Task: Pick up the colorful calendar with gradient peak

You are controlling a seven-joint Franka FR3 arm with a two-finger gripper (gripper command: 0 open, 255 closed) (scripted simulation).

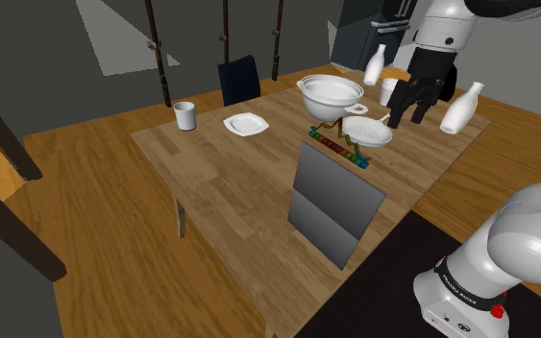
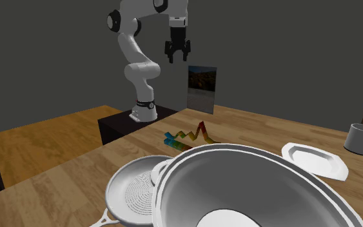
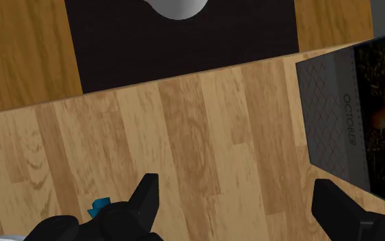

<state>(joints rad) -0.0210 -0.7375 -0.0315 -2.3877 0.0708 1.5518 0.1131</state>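
Firstly, table (image 1: 230, 192): wood-grain top carrying white crockery and two calendars; the dark stand (image 1: 403, 278) touches its near edge.
Arm (image 2: 135, 39): rises from the stand and bends over the table.
Grey calendar (image 1: 335, 202): stands upright near the stand's edge; the wrist view reads "OCTOBER" on it; not the target, I judge.
Big bowl (image 1: 331, 94): white, just beyond the target in the shoulder view; a shallow pan (image 1: 367, 132) sits beside it.
Colorful calendar (image 1: 337, 144): a rainbow zigzag with one tall peak, low on the table between the grey calendar and the bowl; in the second exterior view (image 2: 187, 138) it runs from a blue end to the red peak.
Gripper (image 1: 405, 117): black; jaws spread wide, nothing between them.
Relation: the target lies toward the shoulder view's left of the gripper and well below it, the pan between; its long axis runs in the shoulder view from upper left to lower right; the wrist view catches only a blue tip (image 3: 100, 205), probably its end, beside one finger.
Pose: wrist pointing straight down, hand high over the table.
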